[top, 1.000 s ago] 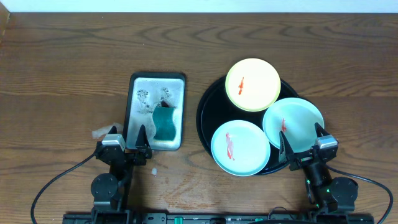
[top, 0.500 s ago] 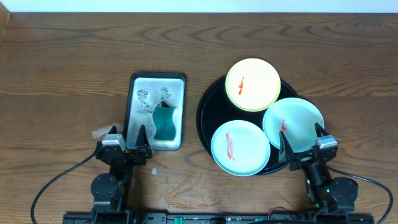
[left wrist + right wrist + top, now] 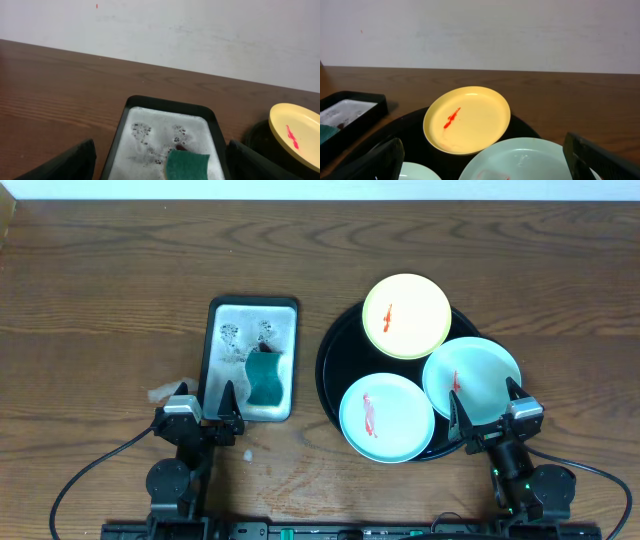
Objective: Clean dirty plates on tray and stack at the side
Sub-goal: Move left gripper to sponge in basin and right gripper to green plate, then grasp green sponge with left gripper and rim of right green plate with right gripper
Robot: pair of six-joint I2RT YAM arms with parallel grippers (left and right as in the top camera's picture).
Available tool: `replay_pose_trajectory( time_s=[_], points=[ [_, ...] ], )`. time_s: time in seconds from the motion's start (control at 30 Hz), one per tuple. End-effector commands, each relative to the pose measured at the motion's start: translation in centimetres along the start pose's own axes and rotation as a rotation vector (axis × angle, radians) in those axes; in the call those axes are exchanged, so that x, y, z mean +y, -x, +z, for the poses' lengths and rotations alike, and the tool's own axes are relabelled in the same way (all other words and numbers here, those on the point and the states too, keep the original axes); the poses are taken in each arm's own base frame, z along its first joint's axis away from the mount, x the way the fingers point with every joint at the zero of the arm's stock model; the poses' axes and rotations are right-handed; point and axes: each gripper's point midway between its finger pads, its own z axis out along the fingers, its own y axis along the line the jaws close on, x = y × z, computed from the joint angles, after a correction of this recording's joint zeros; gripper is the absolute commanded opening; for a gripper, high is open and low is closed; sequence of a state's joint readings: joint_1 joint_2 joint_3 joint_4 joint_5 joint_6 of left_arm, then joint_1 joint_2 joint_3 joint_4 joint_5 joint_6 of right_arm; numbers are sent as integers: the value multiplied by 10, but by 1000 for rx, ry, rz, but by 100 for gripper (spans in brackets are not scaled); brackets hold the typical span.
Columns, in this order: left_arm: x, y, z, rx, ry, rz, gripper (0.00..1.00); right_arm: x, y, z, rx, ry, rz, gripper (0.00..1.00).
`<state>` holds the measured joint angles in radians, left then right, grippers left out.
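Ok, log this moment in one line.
left gripper: open, by soapy tray; right gripper: open, by black tray; yellow plate, near mint plate, right mint plate: on it, red-smeared; sponge: in soapy tray

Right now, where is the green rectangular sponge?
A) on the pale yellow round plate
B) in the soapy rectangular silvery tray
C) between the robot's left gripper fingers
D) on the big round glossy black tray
B. The green sponge lies in the rectangular silvery tray, with soap foam around it. That tray is beside the round black tray, not on it.
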<state>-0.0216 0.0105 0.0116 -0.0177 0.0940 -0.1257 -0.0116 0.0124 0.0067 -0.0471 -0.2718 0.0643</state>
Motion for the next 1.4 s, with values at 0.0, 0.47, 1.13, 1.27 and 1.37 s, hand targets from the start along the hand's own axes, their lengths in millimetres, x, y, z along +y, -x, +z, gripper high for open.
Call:
replay_pose_trajectory(
  time_s=[0.0,0.47,1.13,1.27,1.37],
  points=[
    [2,-15,0,55,2,14,83,-4,-1,0,3,-20,8,99],
    [0,-6,1,19,-5,16,83,-4,0,0,-2,-19,7,99],
    [-62,104,-22,61,-228,-218,83,31,112,-1,88,142,-26,99],
    [-61,101,-11,301,-152,-257,83,34,120,20,322,186,72,99],
    [-58,88,-3,510,-84,-289,83,36,122,33,487,214,156,99]
  ],
)
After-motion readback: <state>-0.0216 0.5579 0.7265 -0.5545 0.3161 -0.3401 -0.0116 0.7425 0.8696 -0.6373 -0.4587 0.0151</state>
